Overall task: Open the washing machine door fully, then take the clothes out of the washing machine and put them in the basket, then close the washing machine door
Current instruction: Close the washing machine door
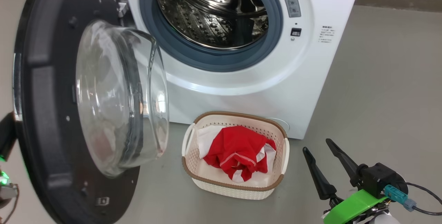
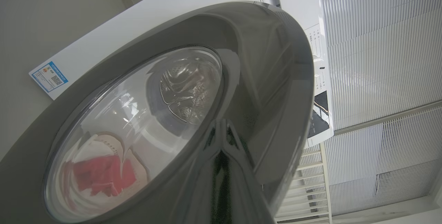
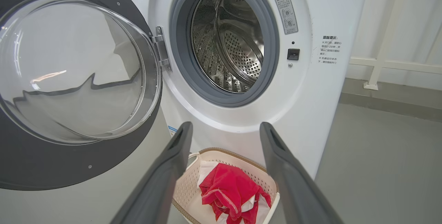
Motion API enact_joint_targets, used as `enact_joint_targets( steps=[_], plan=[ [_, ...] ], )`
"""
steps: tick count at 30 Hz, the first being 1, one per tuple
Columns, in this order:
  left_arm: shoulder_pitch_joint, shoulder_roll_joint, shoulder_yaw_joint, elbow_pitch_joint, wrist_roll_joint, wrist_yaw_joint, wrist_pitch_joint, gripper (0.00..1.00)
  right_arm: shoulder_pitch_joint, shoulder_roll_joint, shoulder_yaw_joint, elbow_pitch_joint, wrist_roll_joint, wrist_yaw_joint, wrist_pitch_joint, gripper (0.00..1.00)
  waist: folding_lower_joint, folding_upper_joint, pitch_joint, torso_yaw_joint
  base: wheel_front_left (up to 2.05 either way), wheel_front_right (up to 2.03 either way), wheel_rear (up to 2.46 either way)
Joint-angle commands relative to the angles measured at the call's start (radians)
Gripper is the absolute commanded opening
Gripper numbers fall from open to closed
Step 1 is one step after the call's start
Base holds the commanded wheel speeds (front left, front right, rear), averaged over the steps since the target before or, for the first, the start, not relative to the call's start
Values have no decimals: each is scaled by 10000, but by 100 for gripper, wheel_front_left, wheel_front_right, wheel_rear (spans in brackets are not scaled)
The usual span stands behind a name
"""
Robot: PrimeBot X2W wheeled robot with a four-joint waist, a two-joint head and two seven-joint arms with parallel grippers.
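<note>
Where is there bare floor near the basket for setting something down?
Free: grey floor right of the cream perforated plastic basket, up to the open right gripper, and alongside the white washing machine. Crowded: left of the basket, under the black-rimmed glass door; red clothes lie in the basket.

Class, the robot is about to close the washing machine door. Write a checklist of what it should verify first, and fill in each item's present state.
1. Perforated steel drum free of fabric: ok, as far as it can be seen.
2. Red and white clothes inside the cream-white perforated plastic basket: ok.
3. Grey-blue rubber ring free of trapped cloth: ok.
4. Right gripper open, empty, away from the opening: ok.
5. Left gripper shut, tips at the outer face of the round black-rimmed glass door: ok.
6. Basket clear of the door's swing: cannot tell.
</note>
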Motion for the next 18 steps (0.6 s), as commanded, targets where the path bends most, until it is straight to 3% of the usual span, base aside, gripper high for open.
enact_joint_targets(
  steps=[1,6,18],
  plan=[
    [131,181,-129,-488,-227,34,99,0,-265,-53,197,-210,23,33,-65,100,0,-1,101,-127,0,0,0],
    [652,173,-918,-1254,-1068,300,-304,0,-329,-36,117,-206,58,33,-65,100,0,-1,222,-381,0,0,0],
    [1454,171,-1924,-2174,-1840,605,-1096,0,-431,5,49,-219,70,33,-65,100,0,-1,398,-937,0,0,0]
  ],
)
